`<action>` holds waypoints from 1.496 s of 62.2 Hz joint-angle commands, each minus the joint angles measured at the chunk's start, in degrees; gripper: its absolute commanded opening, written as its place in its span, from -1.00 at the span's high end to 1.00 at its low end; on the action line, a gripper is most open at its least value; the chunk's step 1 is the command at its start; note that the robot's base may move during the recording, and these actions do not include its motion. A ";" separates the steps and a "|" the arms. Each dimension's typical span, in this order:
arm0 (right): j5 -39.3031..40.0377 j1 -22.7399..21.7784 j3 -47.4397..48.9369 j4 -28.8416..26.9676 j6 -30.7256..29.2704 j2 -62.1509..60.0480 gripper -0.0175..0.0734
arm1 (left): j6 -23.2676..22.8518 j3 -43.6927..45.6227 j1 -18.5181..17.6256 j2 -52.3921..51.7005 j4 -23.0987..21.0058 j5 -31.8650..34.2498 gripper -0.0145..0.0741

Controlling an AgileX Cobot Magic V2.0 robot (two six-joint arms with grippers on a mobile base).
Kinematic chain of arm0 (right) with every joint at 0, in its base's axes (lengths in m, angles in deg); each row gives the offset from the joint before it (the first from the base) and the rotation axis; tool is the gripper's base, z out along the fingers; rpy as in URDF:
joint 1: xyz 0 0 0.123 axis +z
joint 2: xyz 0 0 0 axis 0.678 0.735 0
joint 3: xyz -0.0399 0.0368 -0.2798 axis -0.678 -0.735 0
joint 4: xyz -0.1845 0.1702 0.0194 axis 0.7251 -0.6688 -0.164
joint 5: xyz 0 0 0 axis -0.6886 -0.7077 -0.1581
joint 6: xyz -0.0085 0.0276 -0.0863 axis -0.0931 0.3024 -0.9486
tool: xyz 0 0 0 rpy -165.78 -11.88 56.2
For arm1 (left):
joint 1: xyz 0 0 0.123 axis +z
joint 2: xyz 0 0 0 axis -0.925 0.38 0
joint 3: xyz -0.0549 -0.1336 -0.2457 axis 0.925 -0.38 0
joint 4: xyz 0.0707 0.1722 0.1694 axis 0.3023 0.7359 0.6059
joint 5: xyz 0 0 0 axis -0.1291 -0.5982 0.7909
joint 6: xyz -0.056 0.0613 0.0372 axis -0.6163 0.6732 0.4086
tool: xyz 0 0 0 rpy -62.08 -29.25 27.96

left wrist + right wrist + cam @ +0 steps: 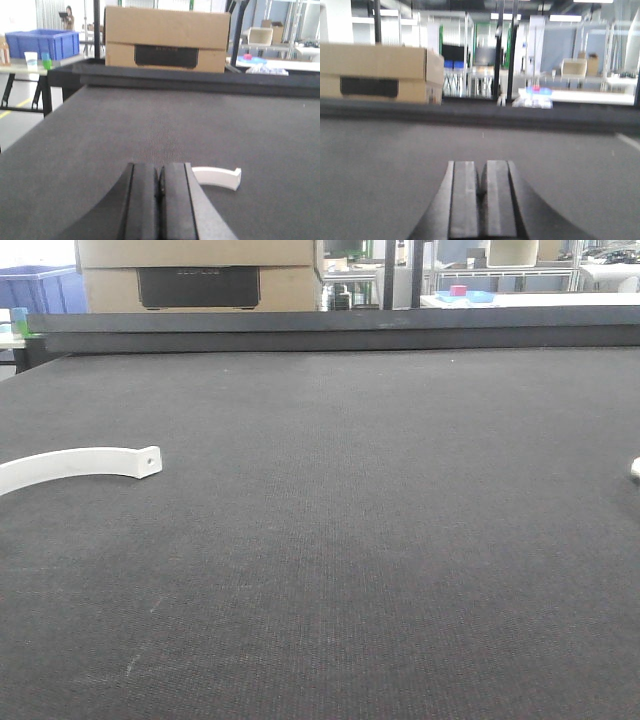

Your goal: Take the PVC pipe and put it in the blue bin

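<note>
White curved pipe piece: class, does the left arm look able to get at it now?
Probably yes: the pipe piece lies just ahead and right of the left gripper, only bare mat between. Its jaws are shut and would need opening.

Curved white PVC pipe (70, 462) lying flat

Left gripper (159, 169): matte black, two flat rectangular fingers (145, 200), rounded top edges, thin dark seam between. Outer flanks curve smoothly outward toward the table (100, 130); flank on the right side lit lighter grey. Right gripper (481, 167): same build, dark grey against the table, slightly blurred.
</note>
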 commanded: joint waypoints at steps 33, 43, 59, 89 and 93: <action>16.06 0.07 10.68 0.38 -2.22 -0.17 0.95 | 0.48 8.61 0.11 0.46 -1.21 22.14 0.92; 11.23 0.07 19.98 0.05 -2.76 4.07 0.95 | 0.48 18.73 0.11 5.13 -1.21 10.48 0.92; -14.16 0.07 38.68 -4.16 -2.76 16.38 0.95 | 0.48 36.15 0.11 17.49 1.57 -9.36 0.92; -40.28 0.07 51.80 -3.00 -2.76 49.05 0.95 | 0.48 55.30 0.11 44.20 1.57 -38.67 0.92; -42.98 0.07 51.80 -3.00 -2.76 53.09 0.95 | 0.48 55.30 0.11 46.44 1.57 -38.67 0.92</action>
